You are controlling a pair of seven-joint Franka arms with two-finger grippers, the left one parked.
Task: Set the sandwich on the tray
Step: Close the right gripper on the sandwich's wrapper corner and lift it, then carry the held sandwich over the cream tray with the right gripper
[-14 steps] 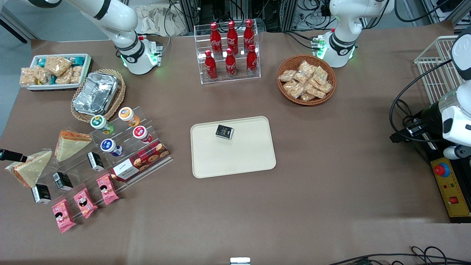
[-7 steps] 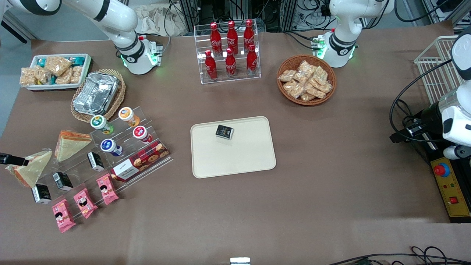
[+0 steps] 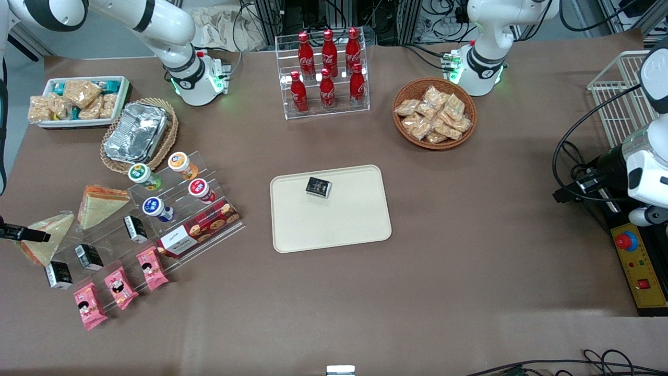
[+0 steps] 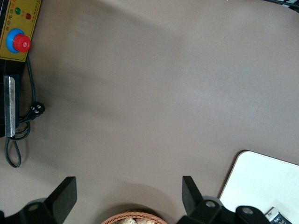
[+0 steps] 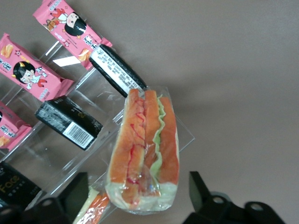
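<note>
Gripper [image 5: 138,193]: fingers spread apart, one on each side of the sandwich's crust end, neither visibly pressing it; in the front view it shows only as a dark tip [image 3: 23,233] at the working arm's end of the table.
Sandwich [image 5: 145,151]: wrapped wedge with orange-red and green filling, lying on the clear acrylic display stand [image 5: 84,135], not lifted; in the front view the wedge [image 3: 46,237] sits at the stand's outer edge.
Neighbours on the stand: black box [image 5: 69,122], black-wrapped bar [image 5: 117,71], pink snack packets [image 5: 35,70], all close to the sandwich.
Second sandwich [image 3: 100,204]: on the same stand, farther from the front camera.
Tray [image 3: 334,230]: cream, mid-table, well apart from the sandwich; small black packet [image 3: 319,187] already on it.
Risk, grip: slippery clear wrap may let the wedge slide out, or a hard close may crush the soft bread.
Risk, lift: a low exit may clip the stand and scatter the packets.
Risk, placement: a drop onto the black packet would leave the sandwich tilted.
</note>
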